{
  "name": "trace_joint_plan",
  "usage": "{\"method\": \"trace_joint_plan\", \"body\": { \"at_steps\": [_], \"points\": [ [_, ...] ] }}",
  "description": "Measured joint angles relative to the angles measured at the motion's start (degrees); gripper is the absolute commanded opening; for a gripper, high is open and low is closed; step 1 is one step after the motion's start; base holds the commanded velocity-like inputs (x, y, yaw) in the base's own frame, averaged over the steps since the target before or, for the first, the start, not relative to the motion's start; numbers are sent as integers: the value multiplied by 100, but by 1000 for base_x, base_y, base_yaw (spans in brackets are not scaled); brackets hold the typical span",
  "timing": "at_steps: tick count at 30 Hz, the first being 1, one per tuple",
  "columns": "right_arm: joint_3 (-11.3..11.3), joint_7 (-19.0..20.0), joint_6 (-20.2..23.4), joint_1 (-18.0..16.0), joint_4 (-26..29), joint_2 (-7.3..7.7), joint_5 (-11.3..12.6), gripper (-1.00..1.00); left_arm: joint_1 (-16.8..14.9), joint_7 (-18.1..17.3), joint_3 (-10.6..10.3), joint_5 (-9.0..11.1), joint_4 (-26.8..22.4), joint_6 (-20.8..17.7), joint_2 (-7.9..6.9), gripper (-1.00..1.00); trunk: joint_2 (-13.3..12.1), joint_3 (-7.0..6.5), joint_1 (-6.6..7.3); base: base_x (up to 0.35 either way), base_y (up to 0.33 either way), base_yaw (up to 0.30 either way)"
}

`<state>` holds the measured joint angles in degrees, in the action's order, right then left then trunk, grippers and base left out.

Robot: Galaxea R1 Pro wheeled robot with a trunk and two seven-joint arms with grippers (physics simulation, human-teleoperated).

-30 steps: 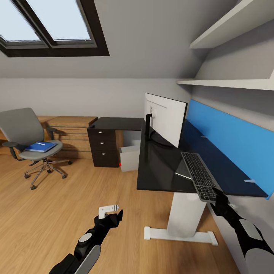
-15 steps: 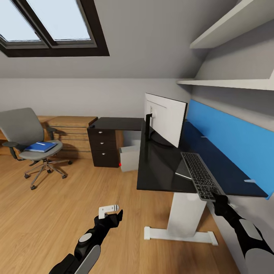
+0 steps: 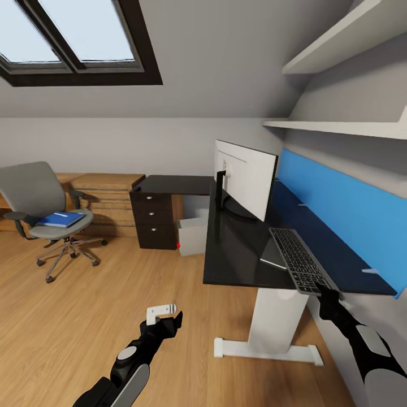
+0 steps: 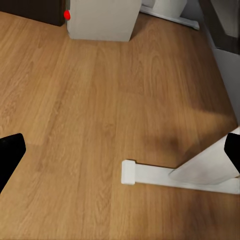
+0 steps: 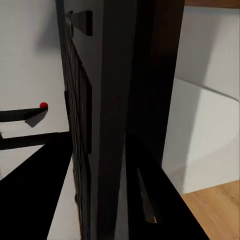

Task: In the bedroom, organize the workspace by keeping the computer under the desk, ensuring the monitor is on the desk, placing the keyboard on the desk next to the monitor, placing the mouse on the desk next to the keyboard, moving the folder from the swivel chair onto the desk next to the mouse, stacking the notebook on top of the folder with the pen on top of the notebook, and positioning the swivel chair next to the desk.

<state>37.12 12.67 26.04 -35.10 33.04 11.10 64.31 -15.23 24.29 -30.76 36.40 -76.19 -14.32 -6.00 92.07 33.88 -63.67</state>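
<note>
while no writing reads, keyboard (image 3: 299,262) overhangs desk (image 3: 237,249) edge

You are viewing a skylight (image 3: 73,39) sitting in the sloped ceiling, two white shelves (image 3: 345,85) projecting above a blue wall panel (image 3: 350,209), and a wooden dresser (image 3: 107,198) standing against the far wall

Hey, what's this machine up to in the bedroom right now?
A two-armed robot is tidying a workspace. Its right gripper is at the near end of the keyboard, which lies on the black desk beside the monitor, overhanging the edge slightly. The left gripper hangs open over the floor, holding nothing. The blue folder lies on the swivel chair across the room, and the computer stands under the desk.
</note>
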Motion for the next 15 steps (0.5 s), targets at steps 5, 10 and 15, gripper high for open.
{"method": "trace_joint_plan", "body": {
  "at_steps": [5,10,15],
  "points": [
    [0,10,0,0,5,0,-1,-100,0,0,-1,-4,0,0,0,100,-201,-90,110,0,0,0],
    [1,11,-9,0,25,0,-27,-100,0,6,-12,-56,0,2,0,100,-401,-180,220,0,0,0],
    [2,6,-8,0,120,0,-22,-100,0,2,-27,-430,0,10,2,100,-602,-269,330,0,0,0]
  ]
}}
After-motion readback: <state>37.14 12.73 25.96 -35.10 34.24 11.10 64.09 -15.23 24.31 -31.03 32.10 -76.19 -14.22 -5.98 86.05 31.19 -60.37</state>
